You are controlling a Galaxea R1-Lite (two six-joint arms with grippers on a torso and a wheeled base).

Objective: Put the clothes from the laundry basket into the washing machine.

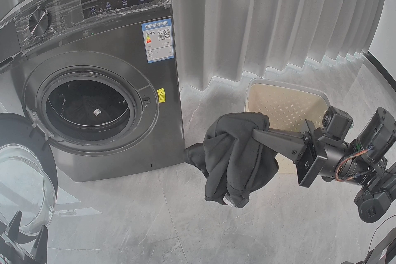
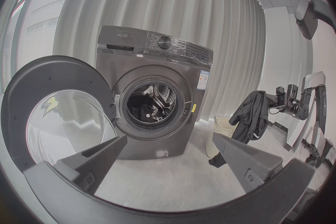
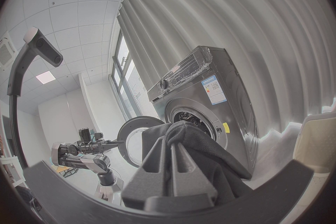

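right gripper (image 1: 258,131) pinches a black garment (image 1: 235,161), hanging over open floor (image 1: 123,219) between laundry basket (image 1: 284,106) and washing machine (image 1: 123,50); left gripper (image 2: 168,137) spread wide near the open door (image 1: 24,178).

The washing machine (image 1: 165,83) has a satin grey metal shell, with crinkled glossy plastic film (image 1: 62,9) over its panel (image 1: 119,1) and clear glass in its door (image 1: 24,182). The garment (image 1: 235,157) is matt black cloth, the laundry basket (image 1: 288,106) cream perforated plastic, the floor (image 1: 144,219) smooth stone-look tile.
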